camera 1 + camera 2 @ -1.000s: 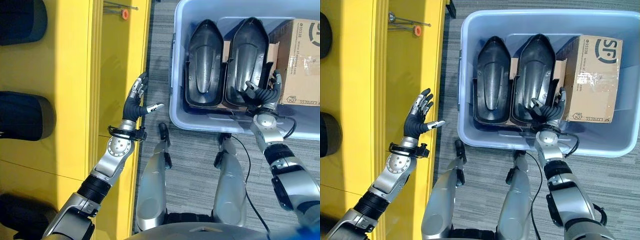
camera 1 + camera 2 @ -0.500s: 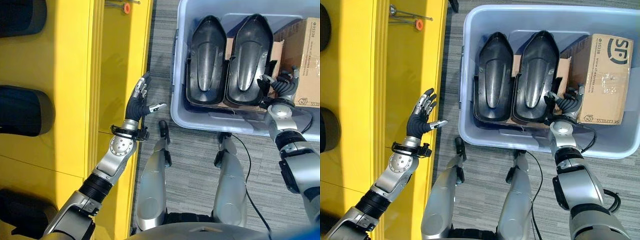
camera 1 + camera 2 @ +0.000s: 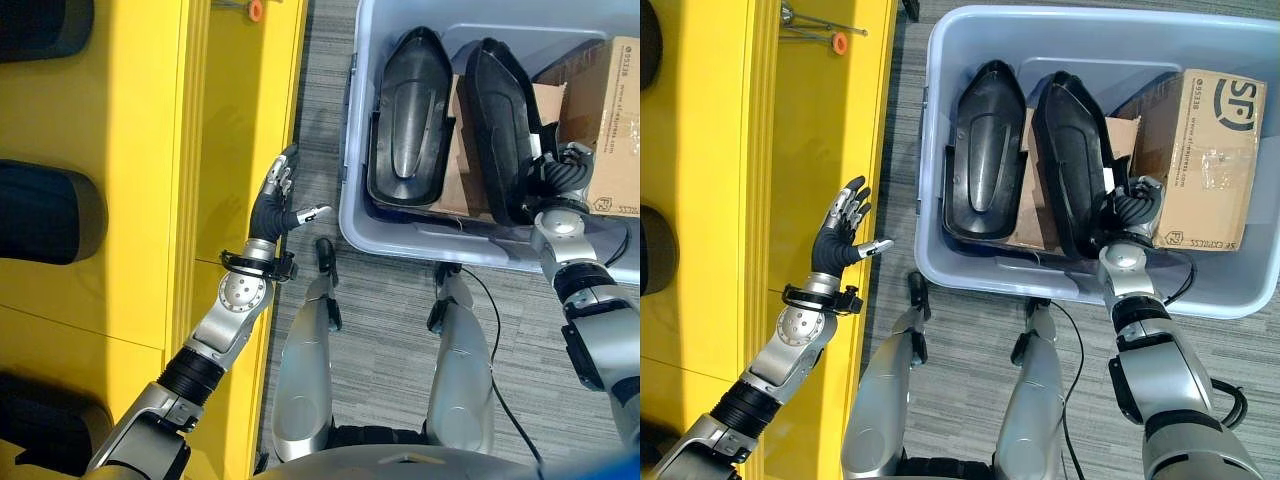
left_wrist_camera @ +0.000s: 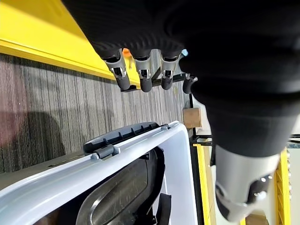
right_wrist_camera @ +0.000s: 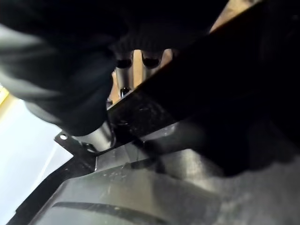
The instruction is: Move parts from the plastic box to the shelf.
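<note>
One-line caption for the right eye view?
Right hand grips a tilted black part in the plastic box; left hand open beside yellow shelf.

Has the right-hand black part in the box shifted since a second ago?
Yes. The right black part has tipped up on edge, its right side lifted from the cardboard box by the right hand.

Cardboard box (image 3: 1202, 160), brown, taped, lying flat; loose cardboard sheet (image 3: 1028, 215) alongside. Orange-capped metal rod (image 3: 820, 38). Grey carpet floor (image 3: 970, 360).
</note>
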{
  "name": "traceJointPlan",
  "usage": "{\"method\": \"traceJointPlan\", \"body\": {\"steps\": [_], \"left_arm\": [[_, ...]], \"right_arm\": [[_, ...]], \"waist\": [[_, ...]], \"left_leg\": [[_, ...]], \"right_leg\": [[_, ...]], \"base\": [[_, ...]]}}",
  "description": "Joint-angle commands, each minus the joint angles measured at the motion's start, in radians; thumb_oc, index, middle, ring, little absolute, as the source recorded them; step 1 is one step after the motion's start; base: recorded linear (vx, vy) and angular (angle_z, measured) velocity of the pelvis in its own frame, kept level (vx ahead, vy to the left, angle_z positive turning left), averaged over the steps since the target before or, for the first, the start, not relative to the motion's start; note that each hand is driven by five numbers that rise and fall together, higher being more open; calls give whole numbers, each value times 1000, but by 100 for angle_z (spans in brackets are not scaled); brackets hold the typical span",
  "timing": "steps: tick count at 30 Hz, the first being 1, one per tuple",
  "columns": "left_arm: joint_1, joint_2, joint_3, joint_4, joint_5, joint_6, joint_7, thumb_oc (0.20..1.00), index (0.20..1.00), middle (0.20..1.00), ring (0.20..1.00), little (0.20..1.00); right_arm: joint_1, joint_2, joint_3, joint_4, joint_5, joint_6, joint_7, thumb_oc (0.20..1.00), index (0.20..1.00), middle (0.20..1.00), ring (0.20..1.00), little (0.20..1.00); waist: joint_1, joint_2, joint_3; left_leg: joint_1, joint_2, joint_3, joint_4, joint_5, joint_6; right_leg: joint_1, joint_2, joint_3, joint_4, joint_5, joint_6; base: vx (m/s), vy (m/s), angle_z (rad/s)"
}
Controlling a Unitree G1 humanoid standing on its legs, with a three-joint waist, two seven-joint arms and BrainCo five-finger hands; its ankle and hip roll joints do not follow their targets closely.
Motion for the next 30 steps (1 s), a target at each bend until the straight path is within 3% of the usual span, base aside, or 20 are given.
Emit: {"method": "traceJointPlan", "body": {"steps": [1,21,24,30], "left_arm": [[40,32,37,-64,7,-66,17,1000,1000,1000,1000,1000],[58,41,44,-66,-8,-60,-1,1000,1000,1000,1000,1000],[63,39,57,-59,-3,-58,-2,1000,1000,1000,1000,1000],[91,29,111,-48,22,-50,9,1000,1000,1000,1000,1000]], "right_arm": [[73,72,40,-9,-33,15,23,200,200,200,200,200],[102,88,40,-8,-10,13,52,200,200,200,200,200],[146,94,32,-112,-3,-7,54,200,200,200,200,200],[331,97,-28,-453,-47,-49,40,200,200,200,200,200]], "waist": [[31,-21,-18],[46,-47,-18],[38,-58,-18],[4,-91,-18]], "left_leg": [[-13,49,6,69,-59,-38],[6,41,-21,70,-58,-33],[-2,41,-13,67,-34,-23],[47,46,-12,58,-35,-22]], "right_leg": [[64,-62,52,97,-94,68],[128,-53,29,72,-91,70],[125,-54,22,62,-68,60],[169,-46,20,47,-61,62]], "base": [[0,0,0],[3,0,3],[-48,9,3],[-12,3,0]]}}
